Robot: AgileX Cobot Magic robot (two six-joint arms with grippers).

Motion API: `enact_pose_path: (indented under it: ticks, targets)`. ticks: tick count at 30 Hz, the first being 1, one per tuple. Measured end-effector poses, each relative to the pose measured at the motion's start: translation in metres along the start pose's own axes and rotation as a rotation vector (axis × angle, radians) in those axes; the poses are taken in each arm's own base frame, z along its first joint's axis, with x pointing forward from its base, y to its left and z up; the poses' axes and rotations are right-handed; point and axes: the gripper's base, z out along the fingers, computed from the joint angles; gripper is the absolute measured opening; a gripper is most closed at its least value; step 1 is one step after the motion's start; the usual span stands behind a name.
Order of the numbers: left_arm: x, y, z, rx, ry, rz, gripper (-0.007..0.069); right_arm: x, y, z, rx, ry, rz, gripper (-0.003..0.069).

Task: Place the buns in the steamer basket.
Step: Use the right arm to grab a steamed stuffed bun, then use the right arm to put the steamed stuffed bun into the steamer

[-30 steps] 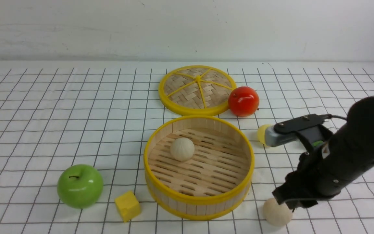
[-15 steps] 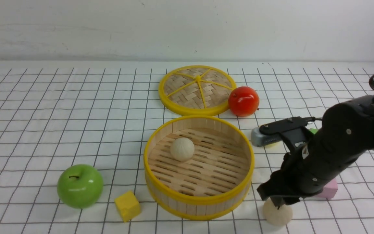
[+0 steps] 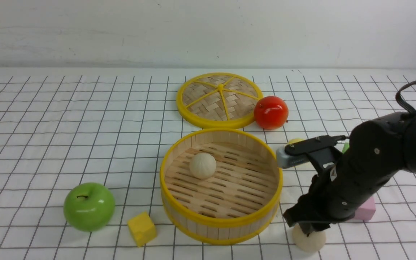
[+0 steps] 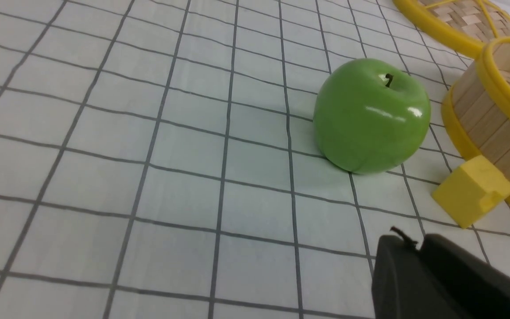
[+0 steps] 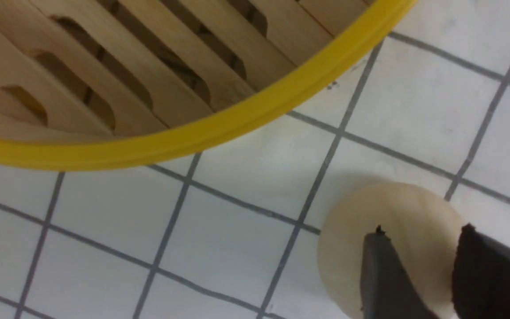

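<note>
With my right gripper half open and empty just above the cream bun beside the steamer basket, I should lower around its middle, then close gently

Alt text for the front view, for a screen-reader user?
The right gripper is poised over the top of a cream bun lying on the gridded table just right of the steamer basket, which holds a second bun. A woven lid and red apple lie behind the basket; a green apple and yellow cube sit to its left.
</note>
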Motion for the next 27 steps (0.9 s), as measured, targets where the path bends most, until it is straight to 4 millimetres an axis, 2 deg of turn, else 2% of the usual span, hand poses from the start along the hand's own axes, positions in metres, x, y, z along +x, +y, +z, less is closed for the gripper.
enact_pose_path:
  ticks: [5,8,10,12,16,20,24,25,26,27]
  targets:
    - [0.0,0.0,0.0,0.0,0.0,0.0,0.0071,0.001,0.0,0.006,0.002,0.02,0.0,0.0216]
    - [0.0,0.0,0.0,0.0,0.0,0.0,0.0074,0.001,0.0,0.005,0.002,0.028,0.0,0.0144]
    - [0.0,0.0,0.0,0.0,0.0,0.0,0.0076,0.002,0.0,0.005,0.002,0.034,0.0,0.0062]
    - [0.0,0.0,0.0,0.0,0.0,0.0,0.0078,0.002,0.0,0.005,0.002,0.044,0.0,0.0012]
    - [0.0,0.0,0.0,0.0,0.0,0.0,0.0082,-0.003,0.002,-0.005,-0.003,0.094,-0.004,0.0001]
    - [0.0,0.0,0.0,0.0,0.0,0.0,0.0085,-0.018,0.007,-0.029,-0.023,0.106,-0.004,0.0001]
    - [0.0,0.0,0.0,0.0,0.001,0.0,0.0088,-0.041,0.02,-0.08,-0.121,0.013,-0.02,0.0001]
    - [0.0,0.0,0.0,0.0,0.001,0.0,0.0088,-0.043,0.022,-0.086,-0.128,0.002,-0.024,0.0001]
    - [0.0,0.0,0.0,0.0,0.001,0.0,0.009,-0.05,0.027,-0.102,-0.174,-0.038,-0.036,0.0001]
    - [0.0,0.0,0.0,0.0,0.001,0.0,0.0089,-0.053,0.032,-0.11,-0.205,-0.063,-0.048,0.0001]
